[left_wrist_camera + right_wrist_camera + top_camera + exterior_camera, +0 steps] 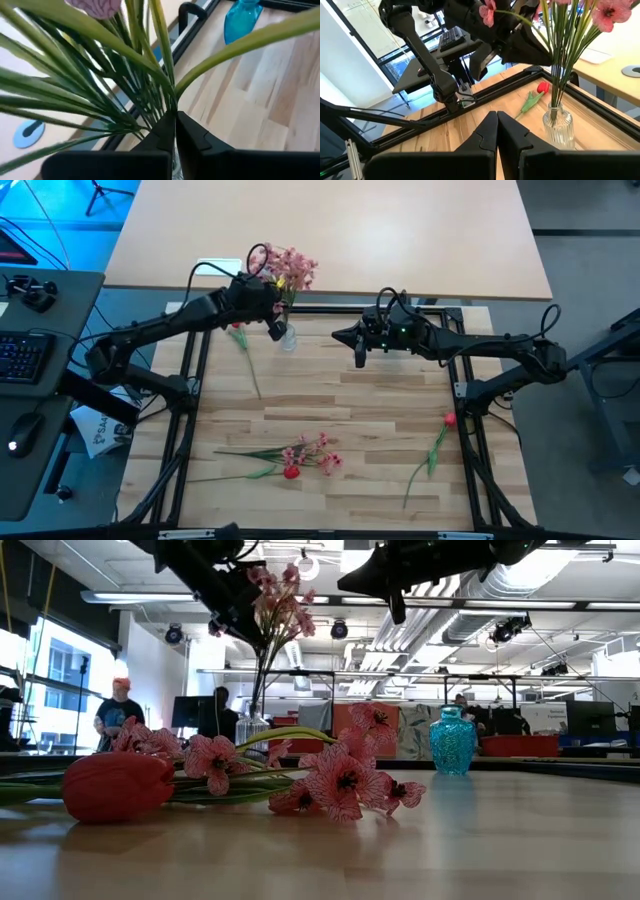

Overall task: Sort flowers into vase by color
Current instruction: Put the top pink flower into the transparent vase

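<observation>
1. Two dark arms reach in over the wooden desk (330,395) from opposite sides, both near its far edge.
2. A little left of centre, the left gripper (276,320) sits over the clear glass vase (287,337), its fingers (165,131) pressed together among the green stems of the pink flowers (290,267) that stand in the vase; the left wrist view shows the stems fanning out right at the fingertips, but whether a stem is pinched between them cannot be told.
3. Just right of that vase, the right gripper (360,355) hangs above the desk with its fingers (487,131) pressed together and nothing between them.
4. One red tulip (237,329) lies flat on the desk just left of the glass vase, its stem running toward the near side.
5. Near the front edge, a pink spray (312,452) lies on its side with a second red tulip (291,472) touching it; the low view shows this pair close up.
6. A third red tulip (449,419) lies near the right edge, well apart from the others.
7. In the low view a blue vase (452,741) stands upright farther back on the desk.
8. Beyond the desk, people (118,712) show in the room.
</observation>
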